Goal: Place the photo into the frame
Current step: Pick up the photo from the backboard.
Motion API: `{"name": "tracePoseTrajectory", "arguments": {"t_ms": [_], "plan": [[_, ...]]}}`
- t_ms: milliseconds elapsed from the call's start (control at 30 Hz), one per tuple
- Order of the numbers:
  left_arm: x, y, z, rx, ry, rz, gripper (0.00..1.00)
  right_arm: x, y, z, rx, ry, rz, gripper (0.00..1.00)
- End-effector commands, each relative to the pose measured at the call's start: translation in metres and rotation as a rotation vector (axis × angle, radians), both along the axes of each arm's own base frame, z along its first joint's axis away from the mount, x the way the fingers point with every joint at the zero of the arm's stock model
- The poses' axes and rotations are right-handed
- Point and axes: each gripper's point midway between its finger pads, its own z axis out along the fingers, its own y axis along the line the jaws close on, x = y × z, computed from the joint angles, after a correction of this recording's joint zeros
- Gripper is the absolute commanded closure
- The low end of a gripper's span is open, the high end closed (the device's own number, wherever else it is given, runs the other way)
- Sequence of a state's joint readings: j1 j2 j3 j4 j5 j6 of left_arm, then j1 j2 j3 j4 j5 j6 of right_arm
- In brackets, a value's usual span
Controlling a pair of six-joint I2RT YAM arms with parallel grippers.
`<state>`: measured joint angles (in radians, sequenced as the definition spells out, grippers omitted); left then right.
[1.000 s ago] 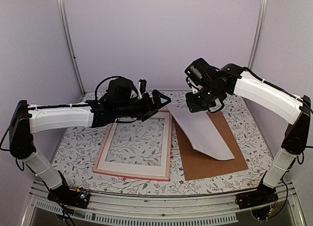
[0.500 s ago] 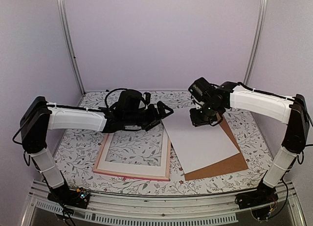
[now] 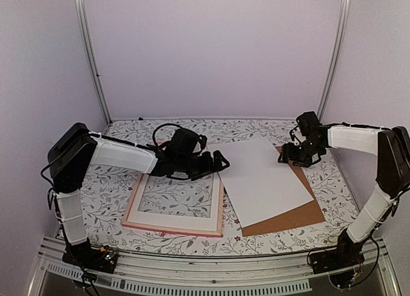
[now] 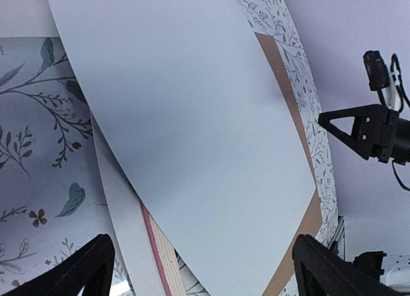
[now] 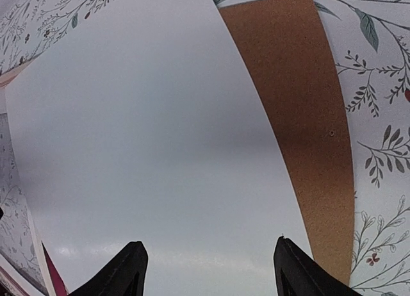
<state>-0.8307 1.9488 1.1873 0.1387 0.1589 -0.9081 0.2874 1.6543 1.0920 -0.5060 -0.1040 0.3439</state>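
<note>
- The photo (image 3: 259, 180) lies plain white side up, flat on a brown board (image 3: 301, 214) on the counter (image 3: 102, 193). Its left edge overlaps the right rail of the pink frame (image 3: 172, 229).
- The left claw (image 3: 218, 163) is spread wide and empty, low by the photo's far left corner.
- The right claw (image 3: 288, 156) is also released, at the photo's far right edge; contact cannot be told.
- The left wrist view shows the overlap on the pink rail up close; the right wrist view shows the board's speckled surface.
</note>
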Motion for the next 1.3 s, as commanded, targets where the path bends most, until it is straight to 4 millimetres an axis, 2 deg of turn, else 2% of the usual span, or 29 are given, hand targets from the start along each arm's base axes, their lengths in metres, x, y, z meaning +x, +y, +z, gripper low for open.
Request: {"name": "tracePoseTrajectory", "arguments": {"t_ms": [0, 267, 400, 600, 933, 1267], "plan": [[0.014, 0.001, -0.002, 0.04, -0.032, -0.027, 0.01, 0.021, -0.005, 0.012, 0.113, -0.09, 0.034, 0.27], [0.032, 0.01, -0.011, 0.085, -0.045, -0.019, 0.04, 0.031, -0.017, -0.022, 0.156, -0.04, 0.03, 0.25], [0.04, 0.011, -0.017, 0.099, -0.037, -0.024, 0.04, 0.027, -0.02, -0.036, 0.153, -0.015, 0.027, 0.25], [0.049, 0.009, -0.028, 0.097, -0.024, -0.029, 0.07, 0.009, -0.021, -0.048, 0.157, 0.007, 0.022, 0.26], [0.063, 0.003, -0.032, 0.09, -0.025, -0.039, 0.1, -0.017, -0.014, -0.052, 0.232, 0.022, 0.024, 0.28], [0.07, 0.012, -0.043, 0.099, 0.015, -0.003, 0.12, -0.033, -0.006, -0.039, 0.313, 0.005, 0.016, 0.29]]}}
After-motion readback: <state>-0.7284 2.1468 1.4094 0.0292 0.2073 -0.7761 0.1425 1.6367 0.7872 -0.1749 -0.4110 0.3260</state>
